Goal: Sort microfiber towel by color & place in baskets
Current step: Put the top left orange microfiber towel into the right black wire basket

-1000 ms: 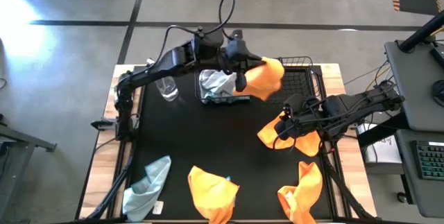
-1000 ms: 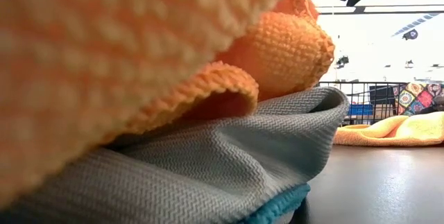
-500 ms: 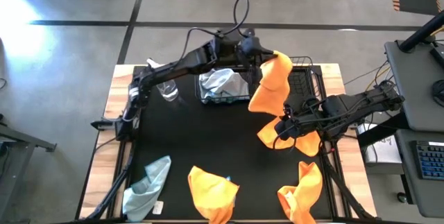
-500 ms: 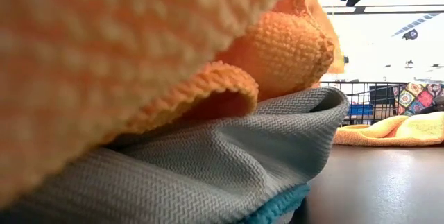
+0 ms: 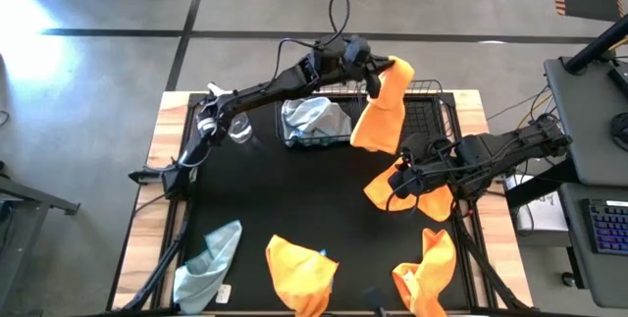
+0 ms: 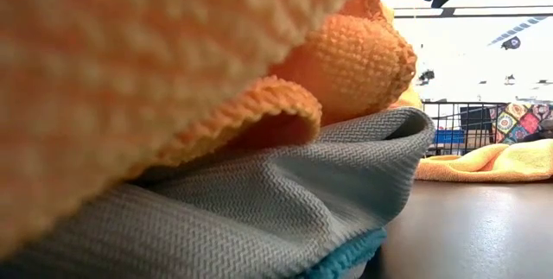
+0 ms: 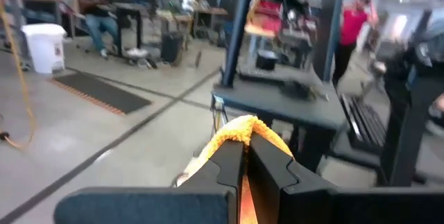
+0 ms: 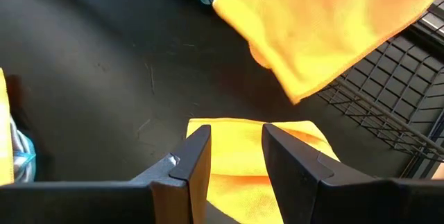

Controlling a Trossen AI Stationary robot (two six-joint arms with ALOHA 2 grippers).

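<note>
My left gripper [image 5: 377,63] is at the far side of the table, shut on an orange towel [image 5: 379,113] that hangs between the two black wire baskets. The left basket [image 5: 294,141] holds a blue-grey towel [image 5: 312,116]. The right basket [image 5: 429,111] shows bare mesh. My right gripper [image 8: 236,156] stands open above another orange towel [image 8: 244,148] lying on the table. A blue-grey towel [image 5: 210,261] and two orange towels [image 5: 300,271] [image 5: 428,268] lie along the near edge. My left gripper pinches a bunched top fold [image 7: 243,127] of the orange towel between its two fingers [image 7: 225,165]. The fingers are level, coming from the table's left. The towel hangs below them, lifted clear of the table, its lower end [image 8: 305,78] over the right basket's near-left corner.
A clear bottle [image 5: 235,126] stands left of the left basket. In the low view an orange and a grey towel [image 6: 259,201] lie right in front of the camera and block most of it. People and desks show beyond the table.
My left gripper has moved toward the table's right edge and lower, staying shut on the orange towel. The towel, bunched beside the gripper at first, now hangs down long by the right basket. My right gripper has kept still.
</note>
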